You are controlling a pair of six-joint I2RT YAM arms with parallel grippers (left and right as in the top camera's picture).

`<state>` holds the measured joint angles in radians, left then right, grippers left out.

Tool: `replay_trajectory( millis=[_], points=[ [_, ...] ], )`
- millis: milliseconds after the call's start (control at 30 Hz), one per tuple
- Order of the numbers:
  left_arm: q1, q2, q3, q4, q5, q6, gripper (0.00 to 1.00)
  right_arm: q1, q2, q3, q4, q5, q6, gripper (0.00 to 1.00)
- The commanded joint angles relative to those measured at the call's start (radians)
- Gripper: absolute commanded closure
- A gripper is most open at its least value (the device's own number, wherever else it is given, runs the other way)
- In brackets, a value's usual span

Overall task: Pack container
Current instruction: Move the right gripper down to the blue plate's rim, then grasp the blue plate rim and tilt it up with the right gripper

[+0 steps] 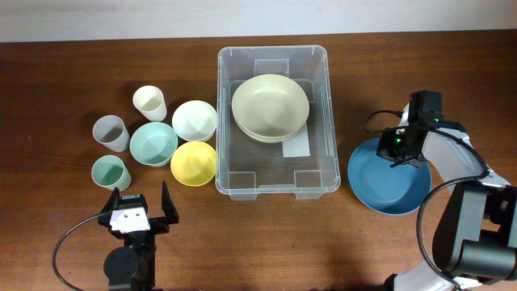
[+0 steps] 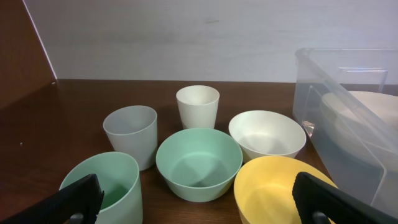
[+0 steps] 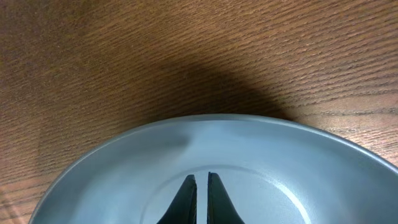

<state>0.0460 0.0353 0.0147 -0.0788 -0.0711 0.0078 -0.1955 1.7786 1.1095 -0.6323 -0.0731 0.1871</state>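
The right gripper (image 1: 401, 148) hung over the far part of a blue bowl (image 1: 380, 187), its 2 fingers (image 3: 188, 198) drawn almost together with only a thin slit between them and nothing in it. The left gripper (image 1: 137, 212) stood spread wide and empty at the near left of the table (image 1: 56, 73).

The right arm covered part of the blue bowl's right rim from overhead, and the right wrist view caught only a slice of that bowl. The left wrist view cropped both fingers at its bottom edge and cut the container (image 2: 348, 112) off at the right.

The container (image 1: 224, 113) sat upright and open-topped at the table's centre, its long axis running from the robot's side to the far side. 3 cups and 3 bowls stood to its left, with the yellow bowl (image 1: 194, 162) just beside its wall. The blue bowl lay close to its right wall. 2 cream bowls (image 1: 270, 105) were stacked in its far half.

A white label (image 1: 298, 149) showed on the base toward the right wall, its far end hidden under the cream bowls. No writing on it could be read.
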Motion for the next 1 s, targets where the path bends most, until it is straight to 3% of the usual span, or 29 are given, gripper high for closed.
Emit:
replay_trajectory(
  millis=[0,300,567,833,967],
  points=[
    [-0.004,-0.006,-0.005,0.002,0.003,0.015,0.00,0.005,0.002,-0.007,0.009,0.015,0.005,0.96],
    [-0.004,-0.006,-0.006,0.002,0.003,0.015,0.00,0.005,0.121,-0.007,0.142,0.078,-0.007,0.96],
    [-0.004,-0.006,-0.005,0.002,0.003,0.015,0.00,0.003,0.122,0.051,0.307,0.229,-0.007,0.96],
    [-0.004,-0.006,-0.005,0.002,0.003,0.015,0.00,0.002,0.122,0.097,0.531,0.243,-0.026,0.96],
    [-0.004,-0.006,-0.005,0.002,0.003,0.015,0.00,-0.001,0.118,0.126,0.510,0.242,-0.026,0.96]
  ],
)
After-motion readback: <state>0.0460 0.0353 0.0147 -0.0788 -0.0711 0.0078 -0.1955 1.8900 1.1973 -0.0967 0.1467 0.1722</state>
